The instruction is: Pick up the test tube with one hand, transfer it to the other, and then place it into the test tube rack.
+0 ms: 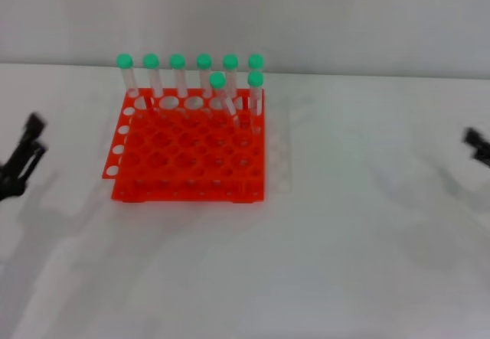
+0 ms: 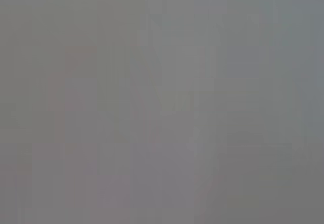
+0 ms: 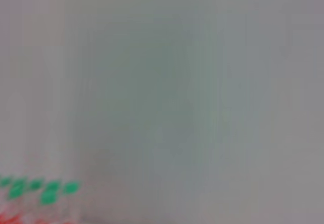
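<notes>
While both arms sit at the edges of the head view, we log the left gripper [image 1: 23,159] first, at nine o'clock: black fingers [image 1: 32,128] spread, holding nothing. At centre, toward eleven o'clock, the test tube rack [image 1: 187,155] rests on the white surface [image 1: 344,262]. Six capped tubes stand along its far row; two more stand one row nearer, and the left one, the test tube [image 1: 223,98], leans. No tube lies loose on the surface. At three o'clock the right gripper [image 1: 478,146] barely shows; its fingers are open. Risk, in our judgement: the leaning tube may tip against its neighbour, or a careless return could jostle the packed row.
</notes>
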You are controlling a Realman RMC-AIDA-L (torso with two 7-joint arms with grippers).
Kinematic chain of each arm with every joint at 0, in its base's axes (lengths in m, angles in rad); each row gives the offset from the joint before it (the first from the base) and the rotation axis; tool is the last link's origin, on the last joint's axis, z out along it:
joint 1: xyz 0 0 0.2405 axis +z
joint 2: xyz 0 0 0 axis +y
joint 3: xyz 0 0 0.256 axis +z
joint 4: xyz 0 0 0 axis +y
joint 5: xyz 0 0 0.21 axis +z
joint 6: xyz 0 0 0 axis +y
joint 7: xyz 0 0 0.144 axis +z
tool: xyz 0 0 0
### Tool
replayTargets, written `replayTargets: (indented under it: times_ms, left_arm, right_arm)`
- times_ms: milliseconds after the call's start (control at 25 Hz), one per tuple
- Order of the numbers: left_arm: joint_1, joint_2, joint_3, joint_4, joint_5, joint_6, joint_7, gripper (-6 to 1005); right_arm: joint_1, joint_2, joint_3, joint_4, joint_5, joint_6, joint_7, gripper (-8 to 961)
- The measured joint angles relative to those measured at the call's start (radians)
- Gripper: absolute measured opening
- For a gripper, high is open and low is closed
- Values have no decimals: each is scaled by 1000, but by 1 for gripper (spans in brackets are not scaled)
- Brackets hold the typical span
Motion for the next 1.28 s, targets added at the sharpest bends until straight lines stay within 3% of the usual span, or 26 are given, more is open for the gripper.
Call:
replayTargets:
  times_ms: [160, 360, 840, 1280]
  left_arm:
    - [12, -3, 0, -145, -110, 133, 77, 783]
    - [14, -10, 0, -222, -163, 189, 118, 776]
    - [-13, -15, 5, -237, -162, 247, 105, 773]
    - [-74, -11, 1, -240, -169, 237, 105, 773]
  right_arm:
    - [-13, -2, 198, 173, 39, 145, -148, 860]
    - [-63, -7, 428, 321, 41, 293, -300, 860]
    - [-155, -21, 498, 307, 41, 307, -329, 860]
    - [-195, -18, 527, 277, 40, 324, -324, 860]
